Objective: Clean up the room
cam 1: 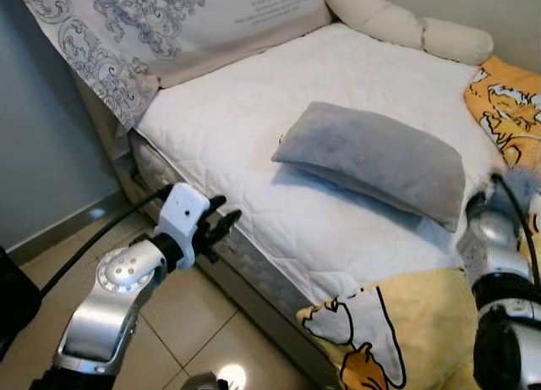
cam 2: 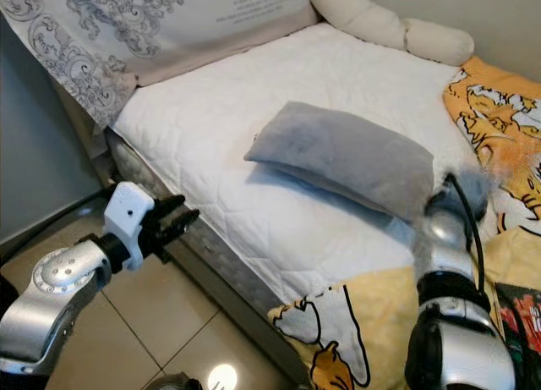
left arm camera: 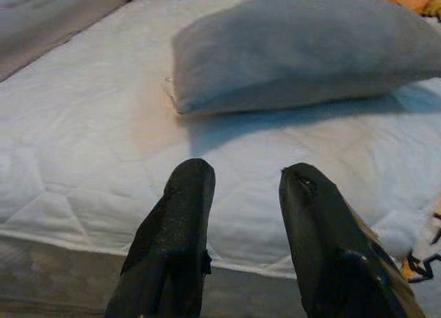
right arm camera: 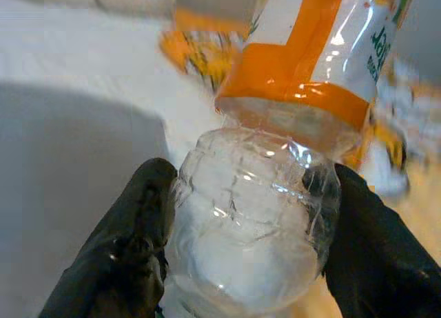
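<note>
A clear plastic bottle [right arm camera: 253, 228] with an orange and white label sits between the black fingers [right arm camera: 120, 249] of my right gripper [right arm camera: 251, 187], which is shut on its ribbed lower part. My right arm [cam 1: 494, 238] reaches over the bed's right side, just past the end of a grey pillow [cam 1: 372, 162] lying on the white mattress [cam 1: 228, 128]; its far end is blurred. At the bed's near left edge my left gripper [cam 1: 224, 221] is open and holds nothing. In the left wrist view its fingers [left arm camera: 179, 214] point across the mattress at the grey pillow [left arm camera: 303, 49].
A yellow cartoon blanket [cam 1: 414, 322] hangs over the bed's near corner and lies along its right side. A cream bolster [cam 1: 406, 22] and a patterned cloth [cam 1: 127, 35] are at the head. Tiled floor [cam 1: 182, 322] lies below my left arm, with a black cable beside it.
</note>
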{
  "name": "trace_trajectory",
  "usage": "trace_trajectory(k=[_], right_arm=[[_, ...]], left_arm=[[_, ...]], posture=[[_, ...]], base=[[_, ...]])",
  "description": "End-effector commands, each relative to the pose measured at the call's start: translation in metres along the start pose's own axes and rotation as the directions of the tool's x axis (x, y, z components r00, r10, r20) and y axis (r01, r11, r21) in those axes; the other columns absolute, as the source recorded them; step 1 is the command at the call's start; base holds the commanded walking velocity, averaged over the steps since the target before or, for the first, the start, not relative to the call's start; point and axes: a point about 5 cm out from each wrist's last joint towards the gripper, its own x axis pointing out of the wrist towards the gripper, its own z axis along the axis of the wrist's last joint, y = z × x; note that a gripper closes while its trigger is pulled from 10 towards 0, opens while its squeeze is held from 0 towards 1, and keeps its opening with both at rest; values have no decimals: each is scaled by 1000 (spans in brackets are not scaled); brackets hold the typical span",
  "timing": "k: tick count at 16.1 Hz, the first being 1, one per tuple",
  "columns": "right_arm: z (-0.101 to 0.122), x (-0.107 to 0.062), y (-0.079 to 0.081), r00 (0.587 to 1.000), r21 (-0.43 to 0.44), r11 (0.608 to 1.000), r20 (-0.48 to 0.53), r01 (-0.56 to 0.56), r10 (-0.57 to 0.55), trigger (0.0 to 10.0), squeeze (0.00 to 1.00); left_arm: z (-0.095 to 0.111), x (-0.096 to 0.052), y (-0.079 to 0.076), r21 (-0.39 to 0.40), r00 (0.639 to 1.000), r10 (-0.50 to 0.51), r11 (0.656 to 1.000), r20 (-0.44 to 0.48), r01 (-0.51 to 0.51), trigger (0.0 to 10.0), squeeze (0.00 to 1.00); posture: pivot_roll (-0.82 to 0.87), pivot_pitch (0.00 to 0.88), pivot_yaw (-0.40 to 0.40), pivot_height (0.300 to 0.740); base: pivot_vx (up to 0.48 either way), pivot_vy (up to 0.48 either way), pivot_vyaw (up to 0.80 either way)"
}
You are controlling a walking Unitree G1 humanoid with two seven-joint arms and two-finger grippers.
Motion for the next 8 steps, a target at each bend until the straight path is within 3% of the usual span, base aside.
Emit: trace_trajectory(k=[1, 2, 4, 5, 8], right_arm=[[10, -11, 16, 989, -87, 994, 124, -69, 80, 1098, 0], [22, -28, 34, 945, -170, 974, 264, -150, 191, 1098, 0], [29, -44, 49, 893, -228, 950, 349, -213, 284, 1294, 0], [34, -59, 66, 835, -274, 919, 401, -282, 376, 1922, 0], [38, -75, 81, 774, -267, 890, 441, -369, 453, 9490, 0]], left_arm=[[3, -3, 0, -8, 999, 28, 1000, 25, -28, 10000, 0], [3, -5, -2, -22, 998, 53, 998, 31, -52, 10000, 0], [2, -8, -2, -35, 996, 81, 996, 34, -79, 10000, 0], [1, -11, -1, -42, 993, 112, 993, 37, -110, 10000, 0], [3, -11, 4, -29, 985, 165, 986, 47, -164, 10000, 0]], posture=[[96, 0, -68, 740], [99, 0, -70, 740], [103, 0, -74, 740], [111, 0, -80, 740], [106, 0, -75, 740]], base=[[0, 0, 0], [0, 0, 0], [0, 0, 0], [0, 0, 0], [0, 0, 0]])
